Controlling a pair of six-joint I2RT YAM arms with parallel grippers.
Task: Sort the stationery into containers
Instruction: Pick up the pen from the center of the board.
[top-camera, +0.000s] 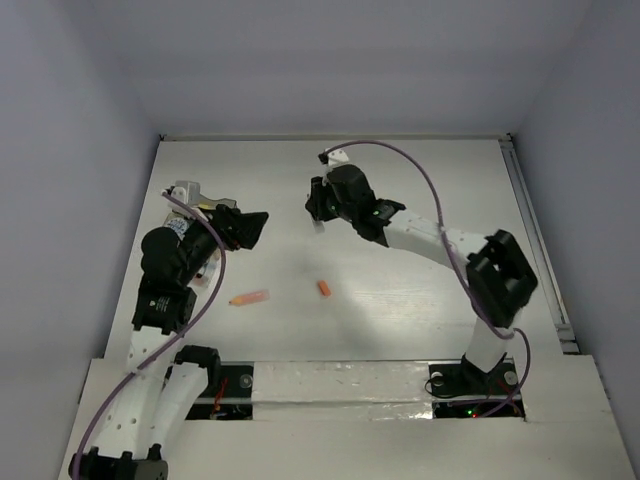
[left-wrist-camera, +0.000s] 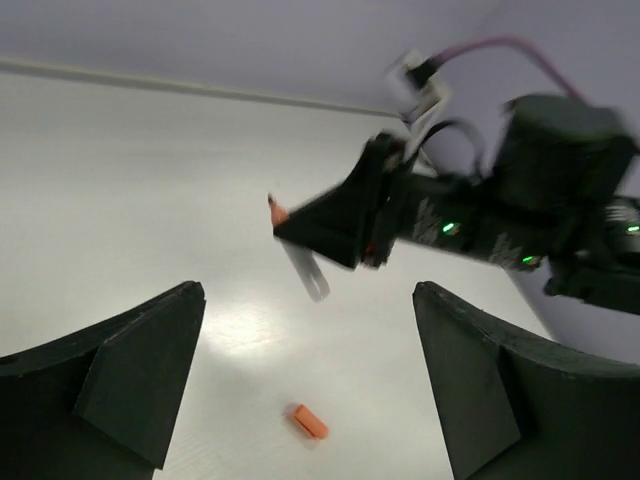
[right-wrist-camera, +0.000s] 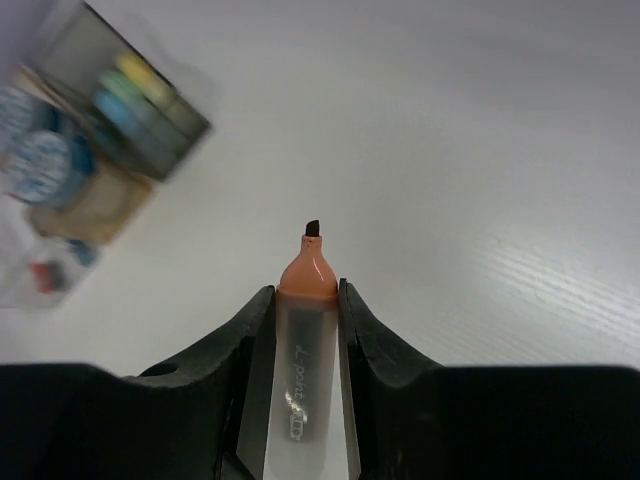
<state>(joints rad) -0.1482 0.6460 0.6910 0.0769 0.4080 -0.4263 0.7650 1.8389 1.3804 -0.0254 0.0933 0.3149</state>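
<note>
**Right gripper (right-wrist-camera: 305, 292) clamped on an uncapped orange highlighter (right-wrist-camera: 303, 370); left gripper (left-wrist-camera: 310, 345) spread wide, holding nothing.**
I see the clear barrel pinched between the right fingers, with the orange neck and dark nib poking out past their tips. An orange cap (left-wrist-camera: 307, 421) lies on the table (top-camera: 420, 300) between my left fingers. Ahead and to the left of the right fingers sits a grey box (right-wrist-camera: 130, 95) holding yellow, green and blue pieces. A blue-white pot (right-wrist-camera: 40, 160) is just beside it.

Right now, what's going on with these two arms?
The right gripper is clamped on an orange-tipped marker, held off the table. The left gripper is open and empty, near the containers at the left. A second marker and a small orange piece lie on the table.
</note>
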